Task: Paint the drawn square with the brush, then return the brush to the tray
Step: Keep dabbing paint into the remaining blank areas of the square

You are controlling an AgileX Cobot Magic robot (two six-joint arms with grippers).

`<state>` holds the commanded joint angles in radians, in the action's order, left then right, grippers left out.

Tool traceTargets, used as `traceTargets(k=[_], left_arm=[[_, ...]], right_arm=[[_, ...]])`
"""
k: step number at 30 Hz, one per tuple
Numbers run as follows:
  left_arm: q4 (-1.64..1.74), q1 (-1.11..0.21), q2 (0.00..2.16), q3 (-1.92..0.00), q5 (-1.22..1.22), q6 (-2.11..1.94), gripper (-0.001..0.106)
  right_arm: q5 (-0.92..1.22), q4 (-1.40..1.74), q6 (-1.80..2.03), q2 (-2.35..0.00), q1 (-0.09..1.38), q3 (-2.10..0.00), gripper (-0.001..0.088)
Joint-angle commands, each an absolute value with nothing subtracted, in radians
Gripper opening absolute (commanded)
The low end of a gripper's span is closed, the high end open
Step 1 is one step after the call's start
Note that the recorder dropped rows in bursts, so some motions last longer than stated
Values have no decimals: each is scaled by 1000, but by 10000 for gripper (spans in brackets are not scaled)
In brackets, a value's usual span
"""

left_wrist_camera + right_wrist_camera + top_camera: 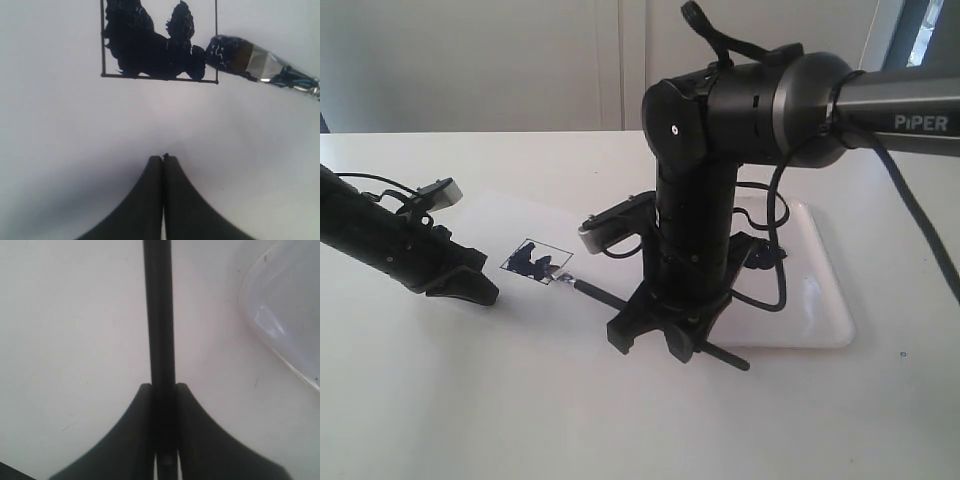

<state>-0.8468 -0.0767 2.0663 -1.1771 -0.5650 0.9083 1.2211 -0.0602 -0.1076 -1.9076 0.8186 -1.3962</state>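
1. Near edge of the bench (470,420): the right end effector (665,335) is clamped on the brush (595,292), gripping the black handle partway along. The handle's end pokes out toward the near right corner.
2. Brush long axis: it runs from that near-right end back toward the bench's left edge, tip leading.
3. The drawn square (535,262) lies on that axis, off the tip and to the left-edge side of the right end effector. In the left wrist view the wet tip overlaps the outline on the side facing the right arm. The interior is blotchy dark with white patches left, so painting looks unfinished. Judgement: the coming stroke pushes along the handle's axis, deeper into the square.
4. The left end effector (470,290) has its jaws together and holds nothing. It sits near the square on its left-edge side.
5. The tray (820,300) lies toward the right edge, just behind and right of the right end effector, at the brush's handle end.
6. Not resolved:
   - The right arm hides most of the tray's paint; only a dark bit shows.
   - The square's far side is cut off in the left wrist view.
   - I cannot tell whether the bristles press the sheet.
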Motion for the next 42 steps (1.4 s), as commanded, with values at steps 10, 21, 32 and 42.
traceTargets(k=[10,21,32,42], left_arm=[[-847,-77,2066,-1177,-567,908,0],[-847,-77,2066,-1177,-575,912,0],[-847,-77,2066,-1177,-599,922,0],[-847,-77,2066,-1177,-596,922,0]], right_arm=[[1221,-49,-92,-1906,819,-1395,0],[1205,-49,-75,-1908,819,-1399,0],[1167,-53,-62,-1920,817,-1445,0],[1135,-53,-44,-1928,817,-1469,0]])
